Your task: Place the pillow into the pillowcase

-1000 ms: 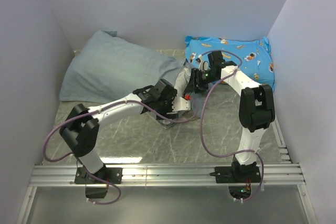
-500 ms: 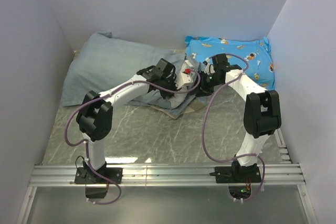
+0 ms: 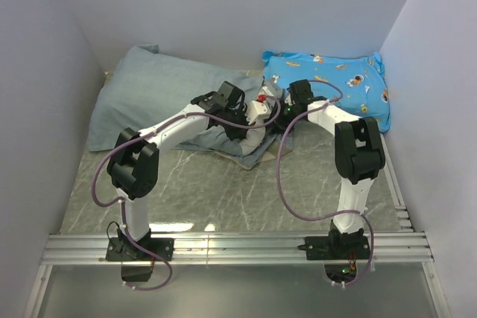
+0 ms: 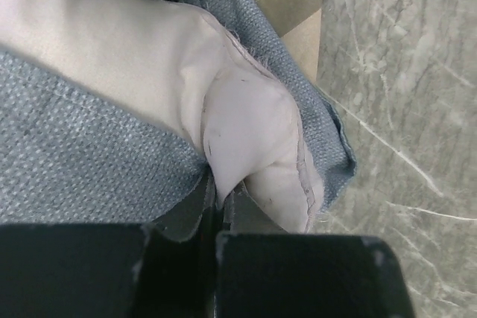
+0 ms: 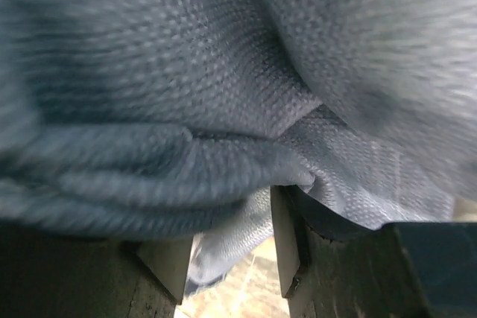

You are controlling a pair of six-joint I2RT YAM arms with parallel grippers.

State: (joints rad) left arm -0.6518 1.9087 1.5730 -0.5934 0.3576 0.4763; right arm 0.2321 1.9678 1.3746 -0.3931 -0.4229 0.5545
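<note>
Top external view: the pillowcase [image 3: 160, 98] lies puffed across the upper left of the marble table [image 3: 223, 191], its mouth reaching frame centre. Left wrist view: the left gripper [image 4: 218, 205] has its fingers pressed nearly together, pinching a corner of the white pillow [image 4: 246, 128], which bulges out between grey-blue cloth at centre frame. Right wrist view: the right gripper [image 5: 227, 251] has its fingers set narrow, with a bunched fold of the pillowcase in front of them. At upper right of the top view rests a blue cartoon-print cushion [image 3: 339, 83].
</note>
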